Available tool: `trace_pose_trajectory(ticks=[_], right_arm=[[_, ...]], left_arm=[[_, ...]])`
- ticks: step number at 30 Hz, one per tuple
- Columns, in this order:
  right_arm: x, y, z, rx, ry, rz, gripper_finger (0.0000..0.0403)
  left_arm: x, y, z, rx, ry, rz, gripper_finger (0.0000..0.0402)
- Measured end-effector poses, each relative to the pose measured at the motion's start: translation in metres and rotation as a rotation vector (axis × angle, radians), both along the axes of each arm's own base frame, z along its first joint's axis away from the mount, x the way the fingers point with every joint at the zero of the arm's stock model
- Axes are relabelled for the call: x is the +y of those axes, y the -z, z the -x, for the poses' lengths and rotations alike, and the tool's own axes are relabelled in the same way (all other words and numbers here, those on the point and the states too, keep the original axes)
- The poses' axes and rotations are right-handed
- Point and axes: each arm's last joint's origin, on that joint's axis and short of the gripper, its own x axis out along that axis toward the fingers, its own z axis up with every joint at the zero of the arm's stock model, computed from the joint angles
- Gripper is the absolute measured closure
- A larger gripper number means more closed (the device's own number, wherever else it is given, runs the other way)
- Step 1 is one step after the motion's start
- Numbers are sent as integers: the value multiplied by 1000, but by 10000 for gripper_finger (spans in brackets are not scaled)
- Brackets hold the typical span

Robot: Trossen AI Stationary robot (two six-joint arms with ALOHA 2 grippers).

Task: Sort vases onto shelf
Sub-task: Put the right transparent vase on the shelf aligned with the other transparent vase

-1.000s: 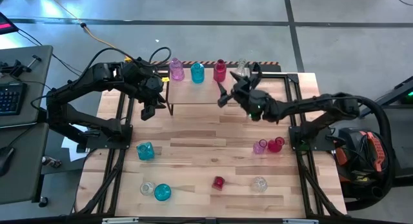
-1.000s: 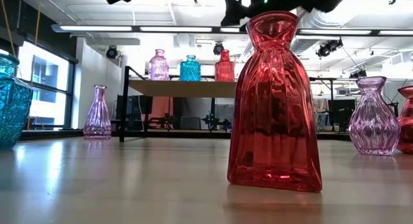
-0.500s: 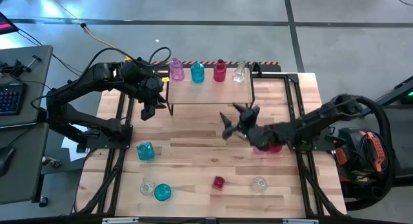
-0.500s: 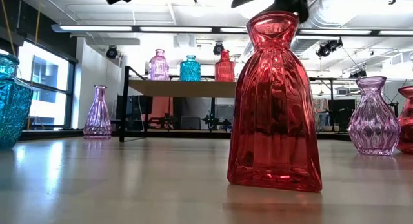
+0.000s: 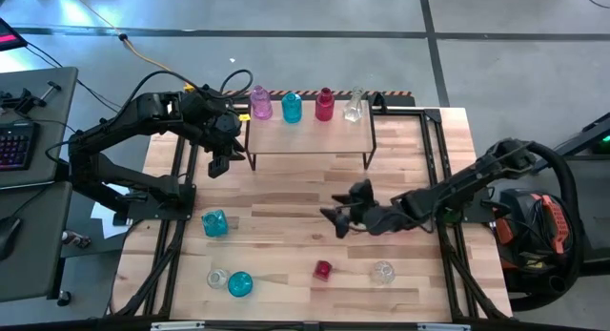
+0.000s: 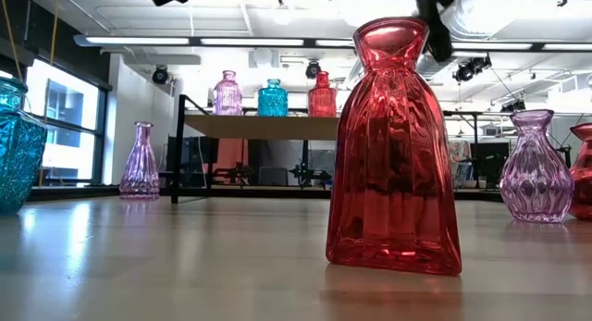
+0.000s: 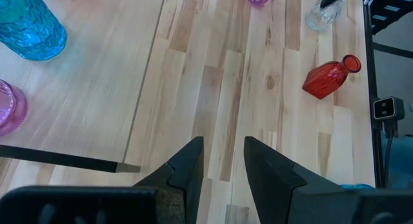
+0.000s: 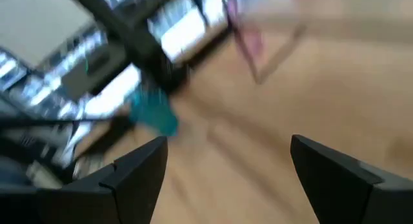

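Observation:
The shelf stands at the table's far side with a pink vase, a teal vase, a red vase and a clear vase on its top. More vases stand on the table: teal, clear, teal, red, clear. My right gripper hangs open over the table's middle, above and beyond the red vase; its wrist view is blurred. My left gripper waits by the shelf's left end, slightly open and holding nothing.
My right arm reaches in from the right edge and covers the vases beneath it. In the low view a pink vase stands left of the shelf's legs and a purple one at the right. Bare wood lies in front of the shelf.
My right gripper has swung from the shelf's right end, beside the clear vase, toward the table's near edge and a little left, sinking and rolling its wrist. It has stayed open and carries nothing. The clear vase has stayed on the shelf.

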Motion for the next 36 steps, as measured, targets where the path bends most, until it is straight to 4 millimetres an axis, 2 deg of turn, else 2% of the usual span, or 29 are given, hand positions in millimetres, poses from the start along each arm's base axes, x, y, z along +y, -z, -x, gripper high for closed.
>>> trace_pose_trajectory(ticks=[4,6,9,15,22,29,36], right_arm=[[3,13,10,168,-106,-276,91],[5,11,18,237,-163,-408,91],[9,3,34,293,-198,-503,91],[19,-16,78,365,-192,-604,91],[38,-14,118,555,-183,-703,91],[49,-5,138,701,-101,-752,91],[55,9,135,767,-46,-711,91]], left_arm=[[0,0,0,0,0,0,298],[0,0,0,0,0,0,298],[0,0,0,0,0,0,298],[0,0,0,0,0,0,298],[0,0,0,0,0,0,298],[0,0,0,0,0,0,298],[0,0,0,0,0,0,298]])
